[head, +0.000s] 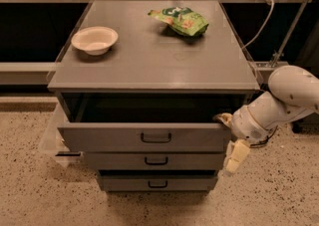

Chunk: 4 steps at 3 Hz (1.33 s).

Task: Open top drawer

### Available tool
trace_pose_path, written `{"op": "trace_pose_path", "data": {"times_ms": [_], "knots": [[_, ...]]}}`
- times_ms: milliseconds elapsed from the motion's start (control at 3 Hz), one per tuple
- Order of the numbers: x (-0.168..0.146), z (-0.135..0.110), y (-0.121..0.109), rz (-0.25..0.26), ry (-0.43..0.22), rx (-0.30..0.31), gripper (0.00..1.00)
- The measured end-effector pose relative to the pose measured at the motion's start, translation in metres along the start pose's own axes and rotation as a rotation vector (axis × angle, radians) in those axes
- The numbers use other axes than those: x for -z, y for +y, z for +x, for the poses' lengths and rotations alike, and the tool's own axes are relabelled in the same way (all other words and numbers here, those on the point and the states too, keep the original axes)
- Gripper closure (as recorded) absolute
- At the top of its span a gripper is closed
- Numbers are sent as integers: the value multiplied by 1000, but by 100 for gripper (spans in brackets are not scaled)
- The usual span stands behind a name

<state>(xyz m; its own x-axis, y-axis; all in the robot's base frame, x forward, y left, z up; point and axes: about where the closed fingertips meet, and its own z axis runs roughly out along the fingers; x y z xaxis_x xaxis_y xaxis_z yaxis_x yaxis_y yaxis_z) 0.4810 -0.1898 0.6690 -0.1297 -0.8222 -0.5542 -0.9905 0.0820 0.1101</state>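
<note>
Cabinet (149, 65) of grey metal stands on a speckled floor (30, 190), with three drawers stacked in its front; the top drawer (114, 138) stands out from the body, its front forward of the two below, and a deep dark gap shows between that front and the cabinet's top; its small black handle (156, 138) sits at the middle of the front, with nothing on it; the middle drawer (114, 161) and the bottom drawer (124, 183) lie further back, each with a like handle; the white arm (291, 95) comes in from the right, bent down toward the top drawer's right end; the gripper (227, 143) is at that right end; its fingers (223, 118) are spread apart, one lying at the upper right corner of the front, by the edge of the dark opening, the other hanging downward just beside the drawers' right ends; whether the upper one touches the front I cannot tell; on the cabinet's top a white bowl (94, 40) sits upright near the left rear; a green bag (180, 21) lies toward the rear, right of middle, well apart from the bowl; a pale cable (259, 26) hangs behind the cabinet at the far right
</note>
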Motion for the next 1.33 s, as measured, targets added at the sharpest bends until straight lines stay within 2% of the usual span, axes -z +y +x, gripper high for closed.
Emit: {"op": "trace_pose_path", "data": {"times_ms": [333, 667, 1000, 1333], "knots": [[3, -2, 0, 0, 0, 0, 0], [0, 0, 17, -44, -14, -7, 0], [3, -2, 18, -44, -14, -7, 0], [2, -4, 34, -24, -34, -25, 0]]}}
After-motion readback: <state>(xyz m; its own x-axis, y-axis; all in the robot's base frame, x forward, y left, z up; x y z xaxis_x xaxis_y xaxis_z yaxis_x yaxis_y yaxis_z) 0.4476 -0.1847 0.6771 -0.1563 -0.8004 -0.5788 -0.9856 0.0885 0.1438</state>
